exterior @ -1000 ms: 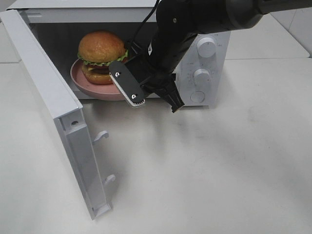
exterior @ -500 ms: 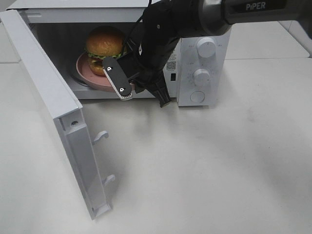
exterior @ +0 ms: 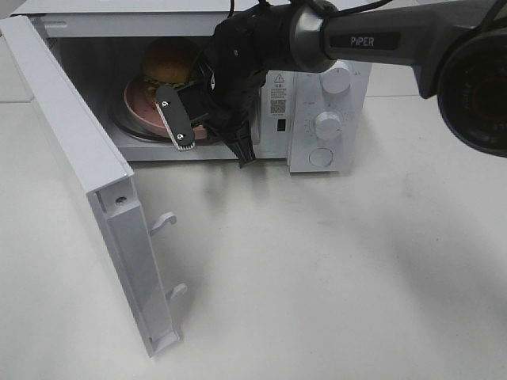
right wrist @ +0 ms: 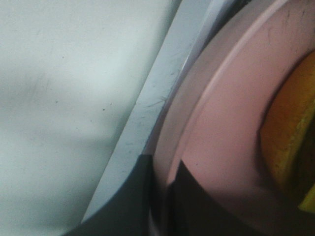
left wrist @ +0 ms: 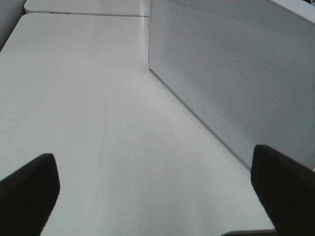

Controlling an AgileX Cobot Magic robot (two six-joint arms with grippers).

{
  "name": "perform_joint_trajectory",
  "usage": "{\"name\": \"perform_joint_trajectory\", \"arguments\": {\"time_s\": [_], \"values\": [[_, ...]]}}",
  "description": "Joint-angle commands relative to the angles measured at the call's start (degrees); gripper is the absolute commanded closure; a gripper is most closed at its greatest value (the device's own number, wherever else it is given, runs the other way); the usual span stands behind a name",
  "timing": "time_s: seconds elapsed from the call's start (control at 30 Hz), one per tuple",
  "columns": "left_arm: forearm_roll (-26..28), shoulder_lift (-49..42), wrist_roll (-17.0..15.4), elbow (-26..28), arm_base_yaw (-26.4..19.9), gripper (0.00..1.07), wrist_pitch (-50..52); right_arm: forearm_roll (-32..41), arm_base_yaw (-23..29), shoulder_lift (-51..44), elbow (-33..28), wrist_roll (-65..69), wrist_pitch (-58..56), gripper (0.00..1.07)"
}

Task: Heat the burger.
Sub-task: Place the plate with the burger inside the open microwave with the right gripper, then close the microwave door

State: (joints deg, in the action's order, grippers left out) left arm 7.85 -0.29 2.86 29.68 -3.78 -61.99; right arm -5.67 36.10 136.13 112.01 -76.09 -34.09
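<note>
The right tool [exterior: 215, 153] reaches into the mouth of the microwave [exterior: 158, 24]. Seen from its own wrist, its fingers are drawn close together, with the rim of the pink plate [exterior: 136, 103] pinched in the narrow gap between them. The burger [exterior: 169, 62] sits on that plate inside the oven cavity, at about eleven o'clock from the tool. Its golden bun is in shadow and partly hidden behind the black arm. In the wrist view only an orange-yellow edge of the burger shows. The plate lies low over the cavity floor, but I cannot tell whether it rests there.

At three o'clock from the tool, two round knobs [exterior: 337, 77] stand one above the other on the control panel. The white door [exterior: 71, 134] hangs wide open, running down toward seven o'clock over the table [exterior: 333, 277].

The left tool [left wrist: 157, 189] is spread wide with nothing between its fingers. It hovers over bare table beside a perforated white wall of the oven.
</note>
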Motion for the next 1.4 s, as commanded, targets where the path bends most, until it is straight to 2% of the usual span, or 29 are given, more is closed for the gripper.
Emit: {"name": "perform_joint_trajectory", "arguments": {"time_s": [0.03, 0.23, 0.3, 0.4, 0.47, 0.5, 0.57, 0.6, 0.67, 0.7, 0.73, 0.83, 1.03, 1.4], "values": [[0.23, -0.97, -0.11, -0.06, 0.17, 0.09, 0.63, -1.2, -0.06, 0.06, 2.41, 0.74, 2.69, 1.07], [0.23, -0.97, -0.11, -0.06, 0.17, 0.09, 0.63, -1.2, -0.06, 2.12, 5.21, 0.92, 2.86, 1.03], [0.23, -0.97, -0.11, -0.06, 0.17, 0.09, 0.63, -1.15, -0.06, 2.46, 5.21, 0.92, 3.15, 0.98], [0.23, -0.97, -0.11, -0.06, 0.17, 0.09, 0.63, -1.15, -0.06, 2.46, 5.21, 0.97, 3.09, 0.95], [0.23, -0.97, -0.11, -0.06, 0.17, 0.09, 0.63, -1.09, -0.06, 2.46, 5.21, 1.95, 3.09, 0.79], [0.23, -0.97, -0.11, -0.06, 0.17, 0.09, 0.63, -1.09, -0.06, 2.46, 5.21, 1.95, 3.09, 0.79], [0.23, -0.97, -0.11, -0.06, 0.17, 0.09, 0.63, -0.86, -0.06, 2.46, 5.21, 3.84, 2.92, 0.65], [0.23, -0.97, -0.11, -0.06, 0.17, 0.09, 0.63, -0.86, -0.06, 2.46, 5.21, 3.84, 2.92, 0.65], [0.23, -0.97, -0.11, -0.06, 0.17, 0.09, 0.63, -0.86, -0.06, 2.41, 5.1, 5.5, 2.81, 0.54], [0.23, -0.97, -0.11, -0.06, 0.17, 0.09, 0.63, -0.86, -0.06, 2.41, 5.1, 5.5, 2.81, 0.54], [0.23, -0.97, -0.11, -0.06, 0.17, 0.09, 0.63, -0.86, -0.06, 2.29, 5.1, 6.93, 2.81, 0.48], [0.23, -0.97, -0.11, -0.06, 0.17, 0.09, 0.63, -0.74, -0.06, 1.66, 5.1, 8.88, 2.64, 0.42], [0.23, -0.97, -0.11, -0.06, 0.17, 0.09, 0.63, -0.74, 0.06, -0.69, 2.23, 9.74, 3.32, 0.38], [0.23, -0.97, -0.11, -0.06, 0.17, 0.09, 0.63, -0.11, 0.06, -11.23, -13.58, 9.63, 9.11, 0.38]]}}
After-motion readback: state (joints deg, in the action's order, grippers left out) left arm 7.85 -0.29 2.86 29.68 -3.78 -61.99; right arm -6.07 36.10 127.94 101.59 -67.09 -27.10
